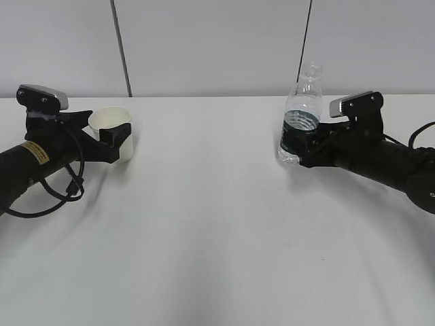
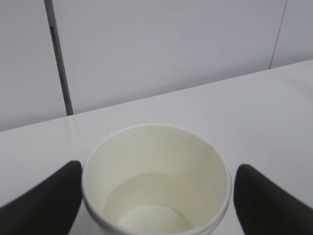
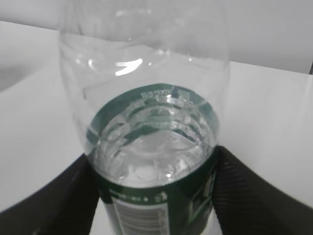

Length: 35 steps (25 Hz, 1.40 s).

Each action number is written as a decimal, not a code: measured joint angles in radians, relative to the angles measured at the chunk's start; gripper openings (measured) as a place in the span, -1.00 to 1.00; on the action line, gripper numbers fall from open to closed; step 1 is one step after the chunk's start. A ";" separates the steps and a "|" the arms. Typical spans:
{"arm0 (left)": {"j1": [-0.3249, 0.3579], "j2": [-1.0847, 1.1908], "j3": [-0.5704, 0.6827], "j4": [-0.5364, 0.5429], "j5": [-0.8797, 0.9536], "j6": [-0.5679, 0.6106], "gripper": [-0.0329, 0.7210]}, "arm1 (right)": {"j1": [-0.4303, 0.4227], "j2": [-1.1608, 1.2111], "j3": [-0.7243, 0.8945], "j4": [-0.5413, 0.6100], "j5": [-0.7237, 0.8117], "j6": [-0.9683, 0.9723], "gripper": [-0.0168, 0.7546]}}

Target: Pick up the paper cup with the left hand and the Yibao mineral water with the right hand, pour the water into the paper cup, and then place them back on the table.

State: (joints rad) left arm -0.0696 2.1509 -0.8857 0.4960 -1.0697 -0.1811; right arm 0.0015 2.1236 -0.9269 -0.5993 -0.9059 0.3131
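We see both arms low over the white worktop [image 1: 217, 224], each with its claw around its own object, well apart from one another.

On progress, we judge that a pour has taken place. The left wrist view shows a shallow pool of clear water [image 2: 146, 208] in the bottom of the paper cup [image 1: 112, 132], and the Yibao mineral water [image 1: 301, 122] is only filled to about its label band, with the upper body empty. Both objects appear to stand upright on the worktop, though we cannot tell for certain whether their bases touch it. What seems left is the release and withdrawal.

The left claw [image 2: 156, 196] has its black fingers [image 2: 46, 198] on either side of the cup; one touches the wall, the other shows a small gap, so we cannot tell whether it grips. The right claw [image 3: 154, 196] presses against both sides of the bottle at the label and holds it.

The cup is thin white paper, tapered, with a rolled rim and a matte cream interior. The bottle is clear, glossy plastic with a ribbed body, a dark green printed band with a barcode, and an open threaded neck. The worktop is smooth and plain.
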 joint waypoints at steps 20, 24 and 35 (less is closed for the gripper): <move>0.000 0.000 0.000 0.026 0.000 0.000 0.61 | 0.000 0.073 0.000 0.079 -0.060 -0.029 0.31; 0.000 0.000 0.000 0.026 0.000 0.000 0.61 | 0.000 0.075 0.000 0.079 -0.062 -0.033 0.31; 0.000 0.000 0.000 0.002 0.000 0.000 0.61 | 0.000 0.075 0.000 0.079 -0.062 -0.045 0.31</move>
State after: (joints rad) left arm -0.0696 2.1509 -0.8857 0.4976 -1.0697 -0.1811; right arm 0.0015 2.1985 -0.9269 -0.5206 -0.9675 0.2681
